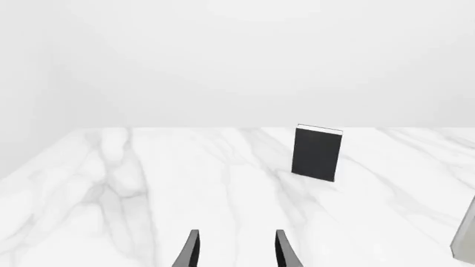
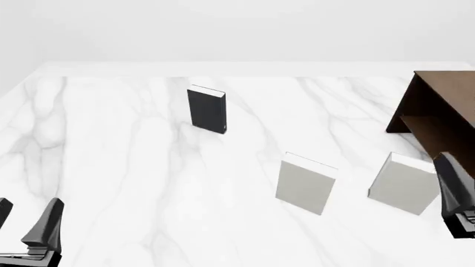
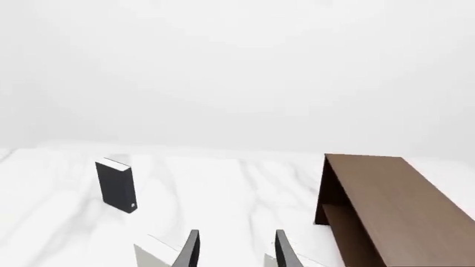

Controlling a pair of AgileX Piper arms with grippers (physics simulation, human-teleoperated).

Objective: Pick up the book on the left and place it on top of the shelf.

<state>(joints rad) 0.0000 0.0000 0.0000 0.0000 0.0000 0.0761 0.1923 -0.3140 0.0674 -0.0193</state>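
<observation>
A: Left wrist view?
B: Left gripper (image 1: 236, 250) fingers apart, empty; black book (image 1: 317, 153) upright ahead at 1 o'clock.
A: Front?
B: Book at 11 o'clock on table (image 2: 111, 167); shelf (image 2: 438, 111) at 2 o'clock; two grey books (image 2: 306, 183) between.
A: Right wrist view?
B: Right gripper (image 3: 236, 250) fingers apart, empty.

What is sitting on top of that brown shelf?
Nothing shows on the visible part of the shelf top; the front view cuts off its right side. The black book stands on the marble table.
</observation>
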